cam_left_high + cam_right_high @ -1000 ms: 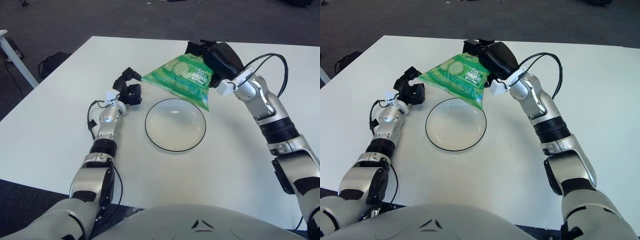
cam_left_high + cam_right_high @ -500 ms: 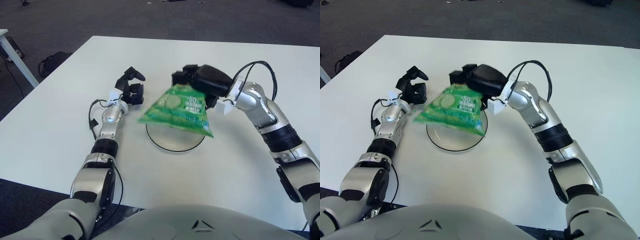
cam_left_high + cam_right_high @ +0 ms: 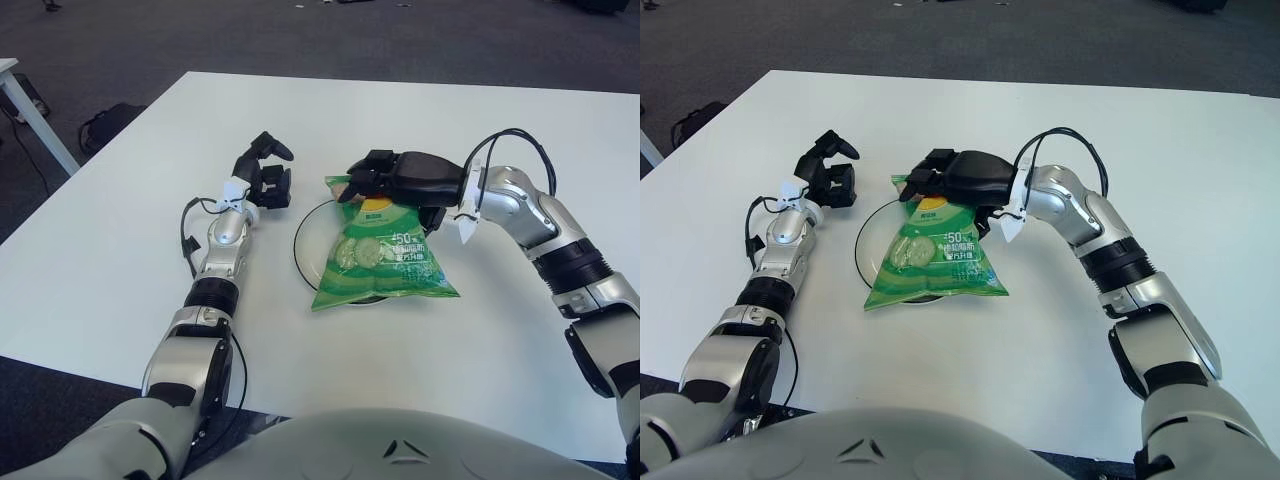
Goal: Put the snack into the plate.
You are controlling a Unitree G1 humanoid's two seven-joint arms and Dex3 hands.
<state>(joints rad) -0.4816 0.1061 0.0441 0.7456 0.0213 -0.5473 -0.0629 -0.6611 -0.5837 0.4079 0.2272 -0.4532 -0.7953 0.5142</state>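
White table (image 3: pixel 120 260) fills most of the view, dark floor behind it. Green snack bag (image 3: pixel 384 258) lies flat over the plate (image 3: pixel 305 250), covering most of it; only the plate's left rim shows, bag's near edge overhangs onto the table on the robot's side. Right hand (image 3: pixel 395 178) sits at the bag's far/top edge, fingers resting on that edge and opening to let go of it, forearm w/ black cable running off to the right. Left hand (image 3: pixel 265 180) is left of the plate, just beside the rim, raised off the table; fingers loosely curled, holding nothing, not touching bag or plate. Bag's label faces up, cucumber slices printed on the front.
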